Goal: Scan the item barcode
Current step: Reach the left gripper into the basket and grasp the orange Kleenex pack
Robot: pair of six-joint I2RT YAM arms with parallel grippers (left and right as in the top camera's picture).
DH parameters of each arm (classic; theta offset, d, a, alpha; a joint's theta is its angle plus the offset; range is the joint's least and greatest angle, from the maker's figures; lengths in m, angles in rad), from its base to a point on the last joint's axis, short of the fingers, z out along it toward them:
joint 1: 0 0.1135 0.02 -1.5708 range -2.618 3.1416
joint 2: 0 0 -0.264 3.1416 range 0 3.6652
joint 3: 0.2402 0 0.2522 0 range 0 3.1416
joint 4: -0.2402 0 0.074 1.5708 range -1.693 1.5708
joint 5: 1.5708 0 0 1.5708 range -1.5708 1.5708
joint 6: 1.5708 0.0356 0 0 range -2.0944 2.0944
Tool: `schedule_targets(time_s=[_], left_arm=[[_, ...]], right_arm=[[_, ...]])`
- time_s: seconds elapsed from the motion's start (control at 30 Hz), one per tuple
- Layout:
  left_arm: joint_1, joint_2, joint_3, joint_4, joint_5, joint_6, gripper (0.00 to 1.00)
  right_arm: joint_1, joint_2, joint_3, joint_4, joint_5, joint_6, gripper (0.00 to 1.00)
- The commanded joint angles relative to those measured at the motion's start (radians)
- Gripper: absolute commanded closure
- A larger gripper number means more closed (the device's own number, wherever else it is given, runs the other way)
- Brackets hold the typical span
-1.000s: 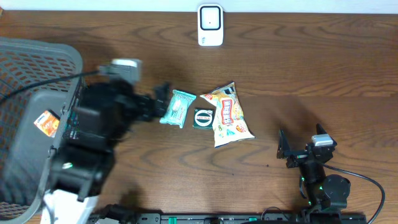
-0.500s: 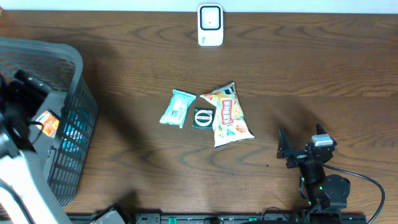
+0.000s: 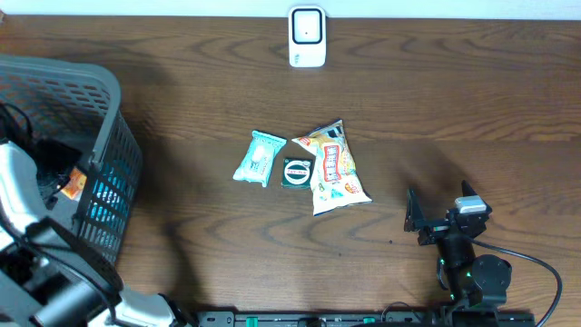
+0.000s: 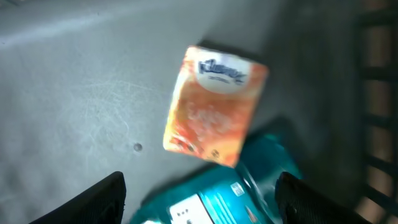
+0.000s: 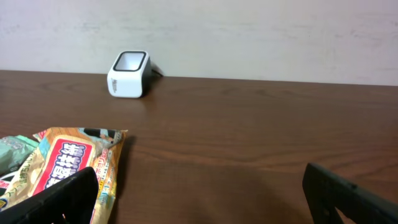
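Observation:
My left gripper [image 4: 202,208] hangs inside the grey basket [image 3: 54,77], jaws apart, straddling a teal packet [image 4: 211,199] that lies between its fingers without a clear touch. An orange tissue pack [image 4: 214,106] lies just beyond it, also seen from overhead as the orange pack [image 3: 70,180]. The white barcode scanner [image 3: 307,37] stands at the table's far edge, and it shows in the right wrist view as the scanner [image 5: 129,74]. My right gripper [image 3: 436,218] rests open and empty at the front right.
In the middle of the table lie a light-teal wipes pack [image 3: 259,158], a small dark round-labelled packet [image 3: 297,172] and a yellow snack bag [image 3: 334,167]. The snack bag [image 5: 68,165] lies left of the right gripper. The basket's mesh wall [image 3: 113,173] rises beside the left arm.
The left arm swung from beside the wipes pack at mid-table over to the basket and dropped into it. Its jaws have narrowed a little. The right arm stayed still.

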Motion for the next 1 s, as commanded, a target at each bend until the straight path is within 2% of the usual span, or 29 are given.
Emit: schedule_targets(time_s=[0.0,0.27,0.43,0.77,0.87,0.97], left_arm=[[0.006,0.047,-0.005,0.010,-0.040,-0.017,0.24],[0.009,0.082,-0.006,0.020,-0.085,-0.036,0.25],[0.011,0.082,-0.024,0.037,-0.086,-0.042,0.29],[0.011,0.084,-0.171,0.231,-0.076,-0.046,0.37],[0.011,0.084,-0.212,0.289,-0.045,-0.046,0.48],[0.011,0.084,-0.251,0.332,-0.040,-0.046,0.72]], right_arm=[[0.009,-0.003,-0.001,-0.004,0.004,-0.011,0.01],[0.009,-0.003,-0.001,-0.004,0.003,-0.011,0.01],[0.009,-0.003,-0.001,-0.004,0.003,-0.011,0.01],[0.009,-0.003,-0.001,-0.004,0.003,-0.011,0.01],[0.009,-0.003,-0.001,-0.004,0.004,-0.011,0.01],[0.009,-0.003,-0.001,-0.004,0.004,-0.011,0.01]])
